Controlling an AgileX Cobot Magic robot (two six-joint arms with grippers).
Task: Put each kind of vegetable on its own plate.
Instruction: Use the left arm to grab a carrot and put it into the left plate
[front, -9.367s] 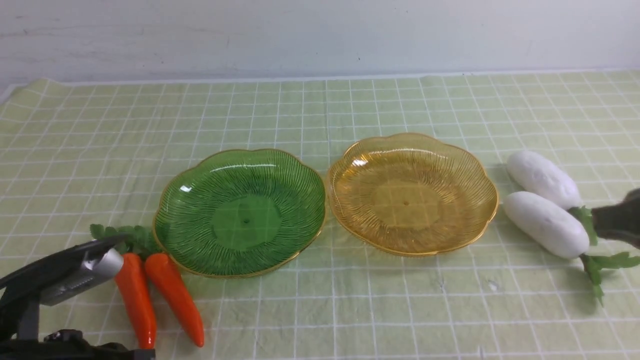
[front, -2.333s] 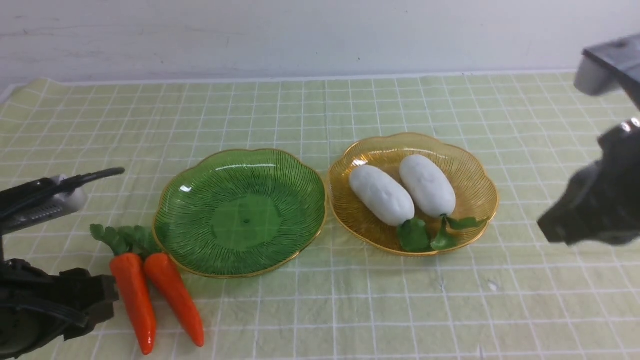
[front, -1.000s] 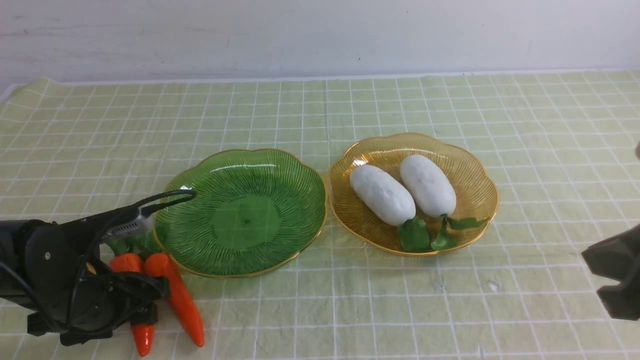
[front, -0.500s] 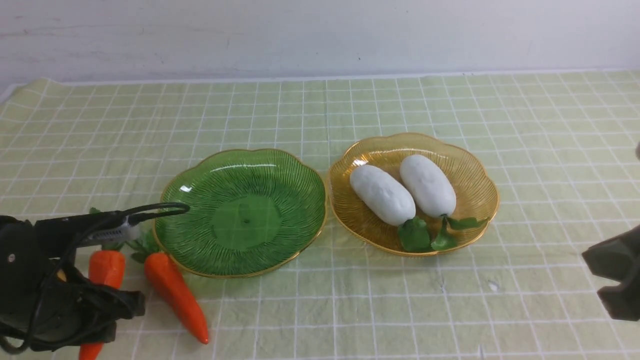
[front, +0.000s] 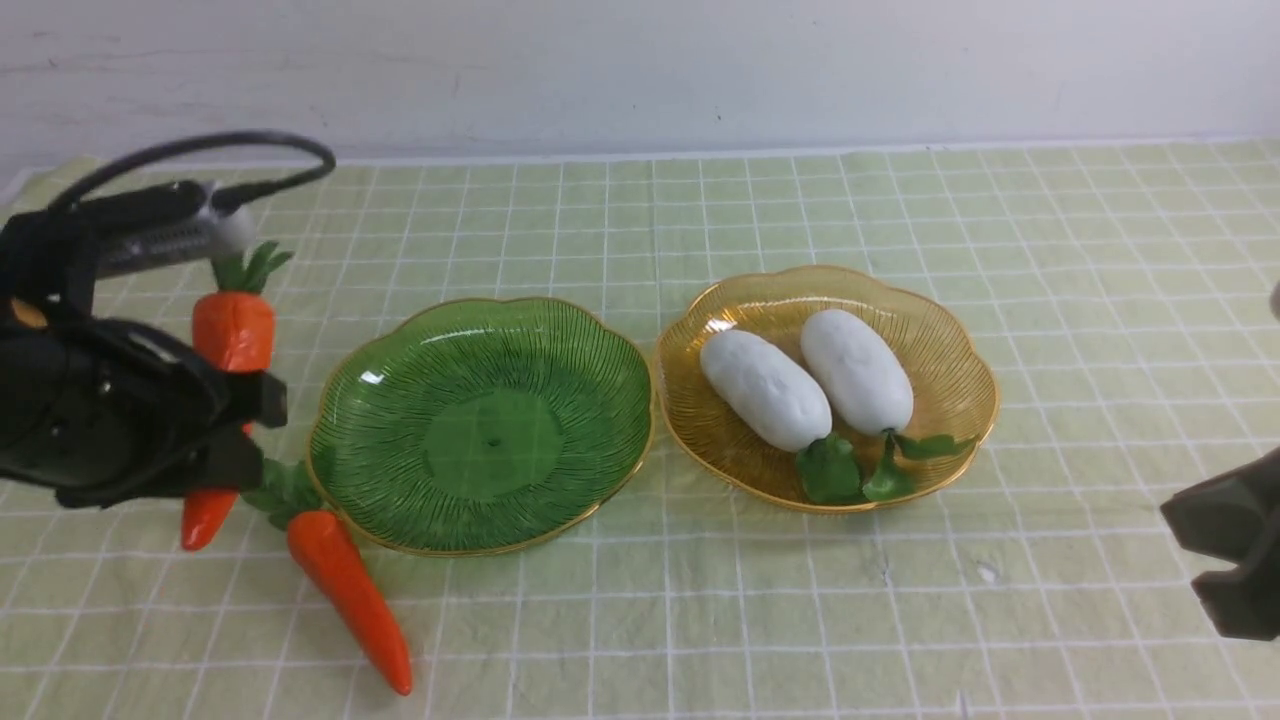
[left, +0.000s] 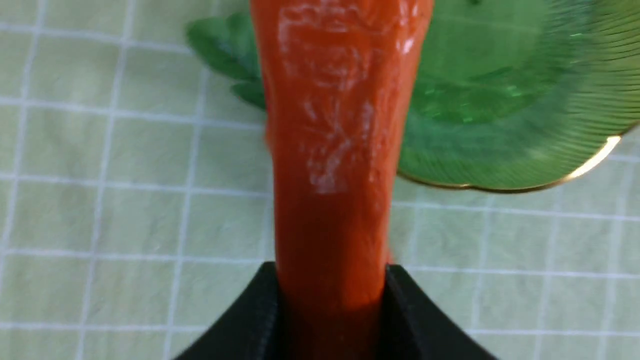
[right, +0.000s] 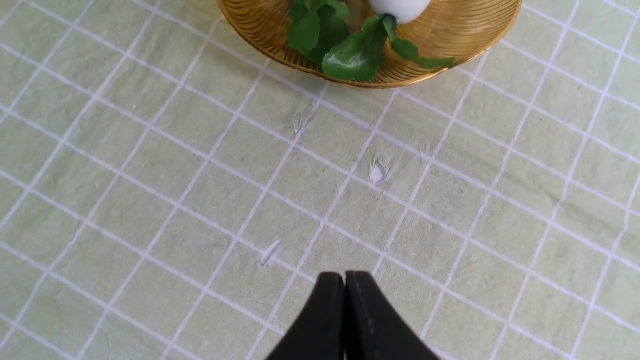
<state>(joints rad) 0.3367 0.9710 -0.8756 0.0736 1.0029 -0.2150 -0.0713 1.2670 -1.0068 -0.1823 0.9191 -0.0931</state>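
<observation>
My left gripper (front: 245, 432) is shut on one orange carrot (front: 233, 330) and holds it in the air left of the green plate (front: 480, 430), leafy top up and tip (front: 205, 515) down. In the left wrist view the carrot (left: 335, 150) sits between the black jaws of the gripper (left: 331, 272), with the green plate (left: 525, 100) beyond. The second carrot (front: 350, 595) lies on the cloth, its leaves against the green plate's near-left rim. Two white radishes (front: 765, 390) (front: 857, 370) lie side by side in the amber plate (front: 935, 330). My right gripper (right: 345, 280) is shut and empty, near the amber plate (right: 480, 50).
A pale green checked cloth (front: 700, 620) covers the table up to the white wall. The right arm's dark body (front: 1225, 550) sits low at the right edge. The radish leaves (right: 350, 55) hang over the amber plate's near side.
My left gripper has risen off the cloth with the carrot in it, carrying it up and back. The other carrot stays on the cloth. The right arm has also moved.
</observation>
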